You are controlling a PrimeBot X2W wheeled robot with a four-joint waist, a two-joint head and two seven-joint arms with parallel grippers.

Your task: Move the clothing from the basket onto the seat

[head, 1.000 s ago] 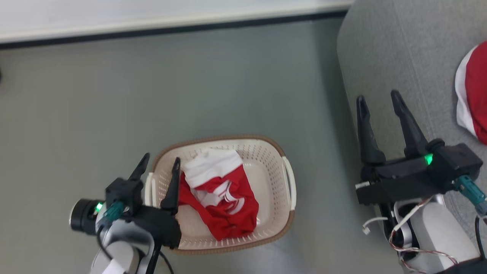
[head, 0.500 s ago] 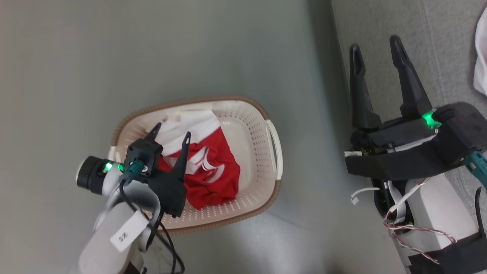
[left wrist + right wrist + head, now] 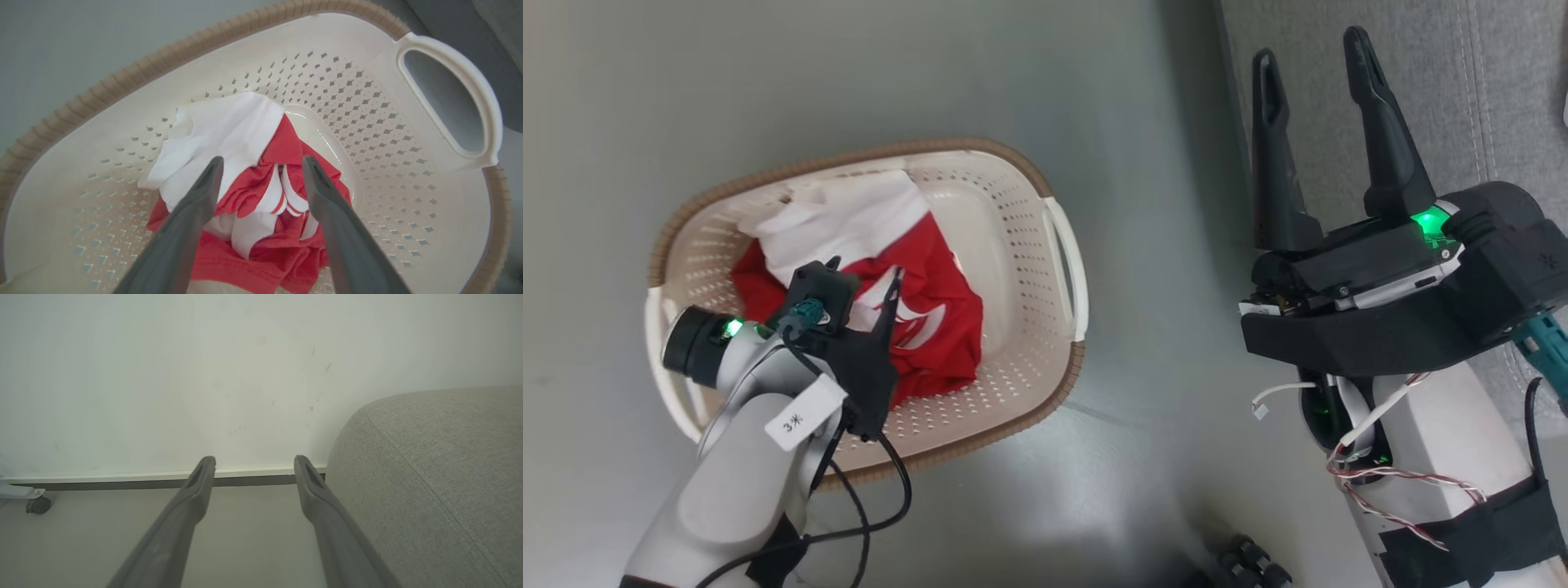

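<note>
Clothing (image 3: pixel 935 327) is lying crumpled in the basket (image 3: pixel 1021 167), red with white stripes, a white panel folded on top. The left gripper (image 3: pixel 866 268) is hanging over the heap, inside the basket's walls, jaws standing apart with nothing caught between them. The basket is sitting on the grey floor (image 3: pixel 1143 163), its handle (image 3: pixel 1068 261) facing the seat (image 3: pixel 1437 90), a strip of floor lying between them. The right gripper (image 3: pixel 1308 46) is hovering by the seat's edge, jaws spread and empty. A caster (image 3: pixel 37 505) is resting near the wall (image 3: pixel 163 375).

Bright red clothing (image 3: pixel 931 327) with white stripes, cream-white basket (image 3: pixel 1013 212) rimmed brown, grey woven seat (image 3: pixel 1486 98).
</note>
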